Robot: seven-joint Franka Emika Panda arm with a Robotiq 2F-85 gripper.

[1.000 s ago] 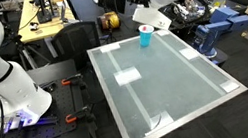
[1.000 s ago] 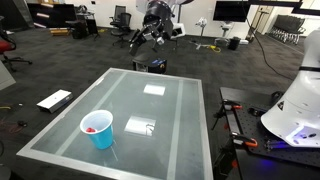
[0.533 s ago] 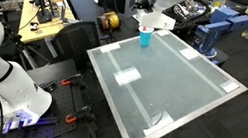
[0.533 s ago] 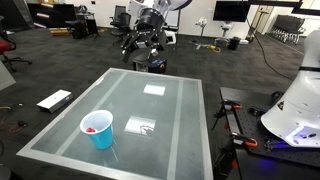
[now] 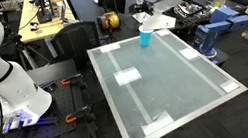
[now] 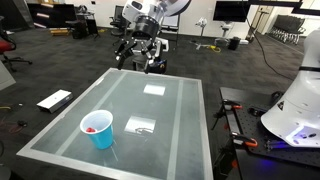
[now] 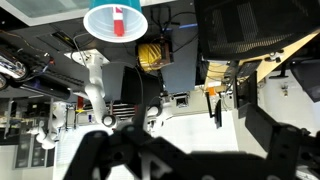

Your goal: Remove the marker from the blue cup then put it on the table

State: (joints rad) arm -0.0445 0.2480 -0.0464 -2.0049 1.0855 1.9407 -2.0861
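Hanging well clear of the bench (image 6: pixel 175 110), the hand (image 6: pixel 140 62) gapes wide and empty.

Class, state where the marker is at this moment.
In an exterior view the marker sits inside the blue cup, which stands near a corner of the table.
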